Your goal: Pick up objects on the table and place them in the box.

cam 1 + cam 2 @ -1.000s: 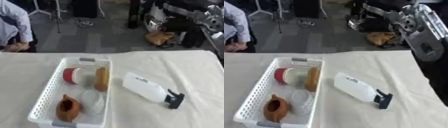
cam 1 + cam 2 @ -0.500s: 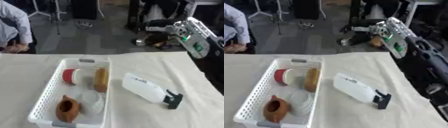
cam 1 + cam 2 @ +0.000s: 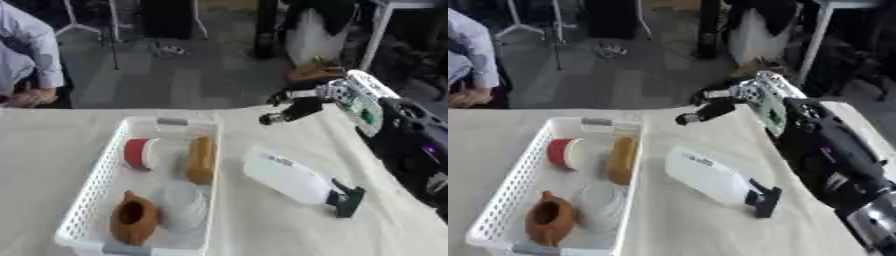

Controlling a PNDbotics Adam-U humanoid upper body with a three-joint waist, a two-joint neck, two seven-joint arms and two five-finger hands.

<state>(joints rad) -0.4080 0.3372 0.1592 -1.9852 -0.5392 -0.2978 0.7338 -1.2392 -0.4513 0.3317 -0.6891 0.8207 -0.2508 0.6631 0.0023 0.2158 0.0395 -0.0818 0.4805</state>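
A white spray bottle (image 3: 291, 176) with a black trigger head (image 3: 346, 199) lies on its side on the cloth, right of the box. The white slatted box (image 3: 94, 184) holds a red-and-white can (image 3: 138, 152), a brown bread roll (image 3: 201, 159), a clear plastic lid (image 3: 181, 203) and a brown clay pot (image 3: 132, 219). My right hand (image 3: 304, 103) reaches in from the right and hovers open above the table's far edge, beyond the bottle, holding nothing. My left hand shows in neither view.
A cream cloth (image 3: 262, 235) covers the table. My black right forearm (image 3: 824, 150) lies over the table's right side. A person sits at the far left edge (image 3: 26, 60). Chairs, stands and clutter fill the floor beyond the table.
My right arm has swung in from the upper right, down and leftward, to a spot over the table's far edge near the bottle. The things in the box and the bottle have stayed put.
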